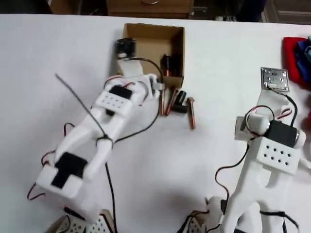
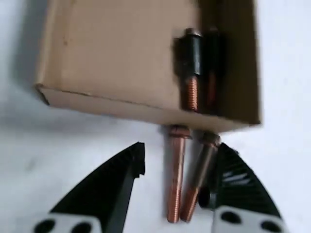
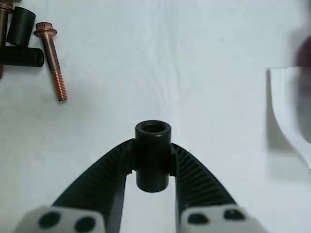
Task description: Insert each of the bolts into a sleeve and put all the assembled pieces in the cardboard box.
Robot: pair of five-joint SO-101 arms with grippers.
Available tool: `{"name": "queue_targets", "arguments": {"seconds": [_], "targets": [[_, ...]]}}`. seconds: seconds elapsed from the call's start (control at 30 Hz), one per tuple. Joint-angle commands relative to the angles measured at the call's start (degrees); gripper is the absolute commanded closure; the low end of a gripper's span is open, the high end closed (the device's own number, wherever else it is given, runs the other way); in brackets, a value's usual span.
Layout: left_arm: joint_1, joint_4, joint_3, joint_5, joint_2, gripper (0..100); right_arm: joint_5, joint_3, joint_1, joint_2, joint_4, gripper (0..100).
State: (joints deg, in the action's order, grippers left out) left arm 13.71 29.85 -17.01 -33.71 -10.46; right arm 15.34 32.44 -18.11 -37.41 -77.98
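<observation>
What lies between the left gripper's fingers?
Two bare bolts, side by side on the table beside the cardboard box; the left wrist view shows it.

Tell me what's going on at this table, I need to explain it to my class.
Bolts are being fitted into sleeves and boxed. The right gripper holds a black sleeve upright. The left gripper is open over two bare bolts lying side by side just outside the cardboard box. Two assembled pieces lie inside the box. A third bolt and two loose sleeves lie on the table nearby.
</observation>
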Motion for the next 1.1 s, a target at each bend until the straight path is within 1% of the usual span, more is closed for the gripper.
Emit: {"name": "queue_targets", "arguments": {"seconds": [0.0,0.1,0.2,0.33,0.47,0.73,0.87,0.93,0.97,1.03,1.07], "targets": [[0.9,2.1,7.8,-2.9,-5.8,75,0.4,0.1,-0.5,-2.9,-0.3,97.6],[2.9,12.2,18.5,-2.3,-13.7,75,0.4,0.0,-0.6,-2.9,-0.3,97.6],[3.8,22.0,31.9,0.8,-21.5,75,0.4,0.1,-0.6,-2.9,-0.3,97.6],[3.5,32.4,48.7,1.3,-30.0,75,0.4,0.1,-0.6,-2.9,-0.3,97.6],[3.8,41.4,61.6,1.5,-37.8,75,0.4,0.1,-0.6,-2.9,-0.3,97.6],[3.9,50.5,79.3,1.7,-50.9,75,0.4,0.1,-0.7,-2.9,-0.3,97.6],[4.5,52.7,85.6,6.6,-55.3,75,0.4,0.1,-0.7,-2.9,-0.3,97.6],[4.5,53.5,88.3,8.6,-57.0,80,0.4,0.1,-0.7,-2.9,-0.3,97.6],[4.5,53.9,89.5,9.4,-57.7,84,0.4,0.1,-0.7,-2.9,-0.3,97.6],[4.5,54.8,91.6,11.1,-58.9,97,0.4,0.1,-0.7,-2.9,-0.3,97.6],[4.5,55.5,92.2,11.7,-59.3,99,0.4,0.1,-0.7,-2.9,-0.3,97.6]]}}
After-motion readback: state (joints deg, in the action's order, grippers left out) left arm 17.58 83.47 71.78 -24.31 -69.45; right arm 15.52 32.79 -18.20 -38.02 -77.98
